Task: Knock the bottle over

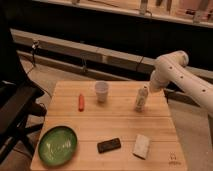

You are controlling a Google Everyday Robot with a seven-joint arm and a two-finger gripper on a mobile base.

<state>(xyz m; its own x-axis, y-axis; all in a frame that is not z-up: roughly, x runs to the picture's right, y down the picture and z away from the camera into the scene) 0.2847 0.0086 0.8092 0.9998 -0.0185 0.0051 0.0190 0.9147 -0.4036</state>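
One gripper [151,89] sits at the end of the white robot arm [175,70], which comes in from the right. Whether it is open or closed we cannot tell. Just beside the gripper, on its left and a little lower, is the small slim whitish bottle with a pale cap [141,99]. Its cap end is right at the gripper, and we cannot tell if they touch. The bottle is on its base on the light wooden table [125,125], and it leans slightly toward the gripper.

Further left of the gripper, past the bottle, a short white cup [102,91] stands upright, and beyond it lies a small orange-red stick-shaped thing [81,101]. Well apart from the gripper, near the front edge, we see a pale rectangular block [141,146]. To the left of the block is a flat black rectangular object [109,145], and farthest is a round green plate [58,145].
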